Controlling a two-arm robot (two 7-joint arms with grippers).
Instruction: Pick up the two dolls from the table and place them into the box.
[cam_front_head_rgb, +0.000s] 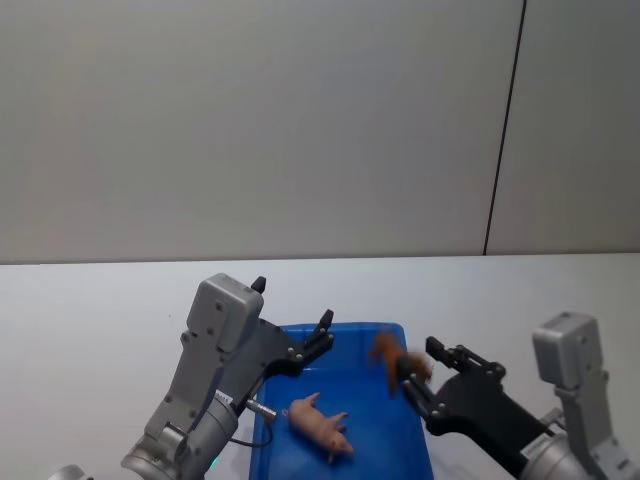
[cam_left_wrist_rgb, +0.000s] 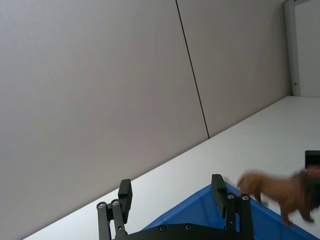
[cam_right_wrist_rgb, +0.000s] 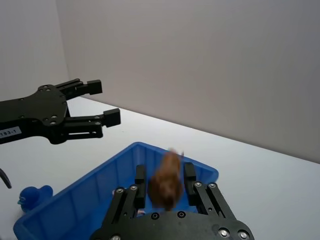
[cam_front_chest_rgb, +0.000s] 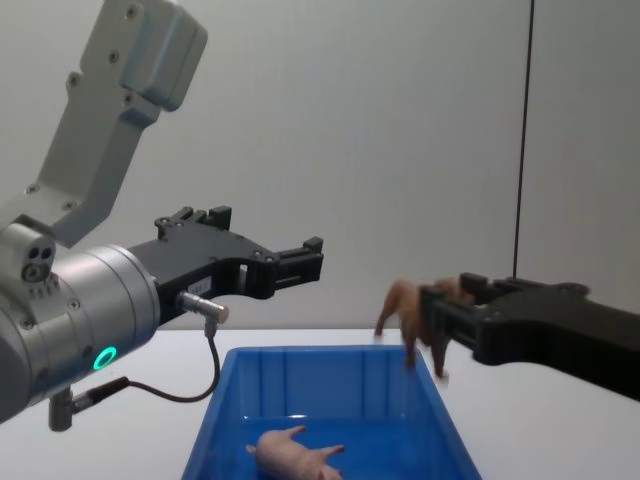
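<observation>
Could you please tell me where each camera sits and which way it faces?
Head view: high on the robot, facing forward and down onto the box, pig inside; left gripper and right gripper both show.
Chest view: lower, facing forward across the table; both grippers reach in from the sides.
Left wrist view: behind the left gripper, looking along its open fingers at the wall.
Right wrist view: behind the right gripper, looking past fingers shut on the lion.
Shared: head and chest views both show the pig in the box.

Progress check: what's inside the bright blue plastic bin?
A pale pink pig figurine lies on the bin floor. The brown lion figurine hangs above its far-right corner in the right gripper. The left gripper covers part of the left side, by the far-left corner.
</observation>
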